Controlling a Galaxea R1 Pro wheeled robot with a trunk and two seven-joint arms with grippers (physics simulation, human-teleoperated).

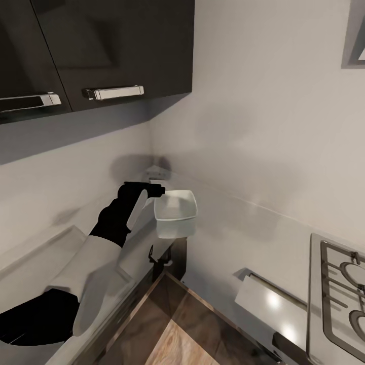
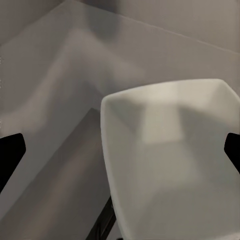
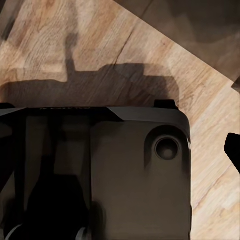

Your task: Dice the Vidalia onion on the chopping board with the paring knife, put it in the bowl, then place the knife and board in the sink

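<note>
**pixel_pete:** One bowl, that's the task item I can spot. White, rounded-square, glossy, sitting on the grey countertop near the inside corner where the two walls meet. Dark upper cabinets with chrome handles hang above on the left wall, and a gas hob sits at the far right of the head view.

**simwatcher:** Same here. The left arm reaches out toward the bowl, and the left gripper ends just beside the bowl's near rim. Can't tell from the head camera whether it touches.

**pixel_pete:** Left wrist view helps. The bowl lies between the two dark fingertips, which sit at opposite edges of the frame, so the fingers are spread wide and nothing is pinched.

**simwatcher:** Agreed, spread wide. And the right one?

**pixel_pete:** Right wrist camera looks down at wood-plank floor and a dark boxy part with a round recess, probably the robot's own base, though it's too shadowy to be sure. One fingertip pokes in at the edge, so I can't tell whether those fingers are apart or together.

**simwatcher:** Floor shows in the head view too, below the counter edge.
</note>
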